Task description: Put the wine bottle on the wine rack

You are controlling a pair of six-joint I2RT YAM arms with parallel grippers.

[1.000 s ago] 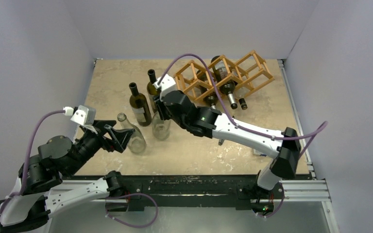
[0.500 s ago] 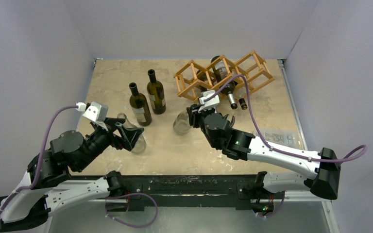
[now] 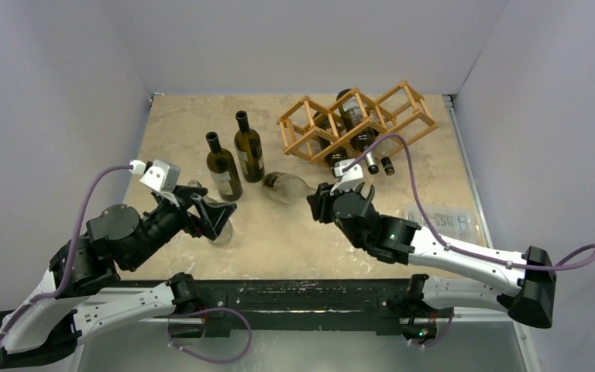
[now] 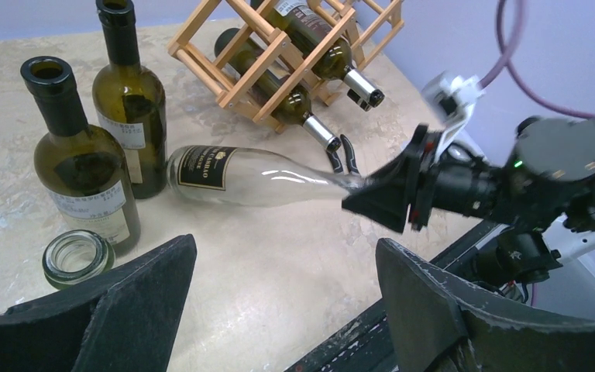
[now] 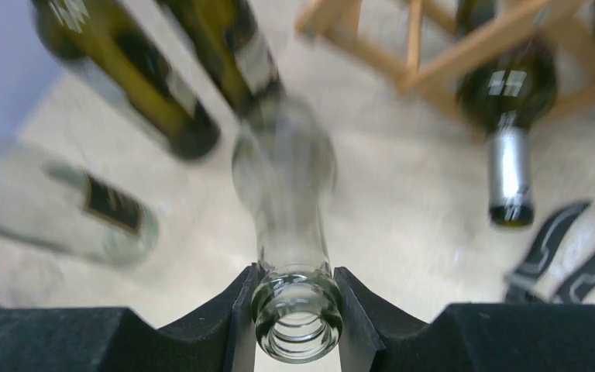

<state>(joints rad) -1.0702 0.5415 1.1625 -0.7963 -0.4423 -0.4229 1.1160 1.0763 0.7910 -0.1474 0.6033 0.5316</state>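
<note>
A beige marbled tabletop (image 3: 294, 240) sits between lavender walls. At lower left, the left gripper (image 3: 218, 221) hangs with its fingers spread wide over an upright clear bottle (image 4: 77, 260), most of which it hides from above. Right of it stand two dark green bottles (image 3: 223, 169), uncorked. At centre the clear wine bottle (image 3: 283, 187) lies almost level, with a black label near its base; its body is blurred in the right wrist view, and whether it touches the table cannot be told. The right gripper (image 3: 315, 203) is clamped on its neck just below the mouth. At upper right, the wooden wine rack (image 3: 373, 120) holds two dark bottles (image 3: 354, 128) in its cells, necks pointing down-frame. A clear plastic item (image 3: 438, 219) at right is too faint to identify.
</note>
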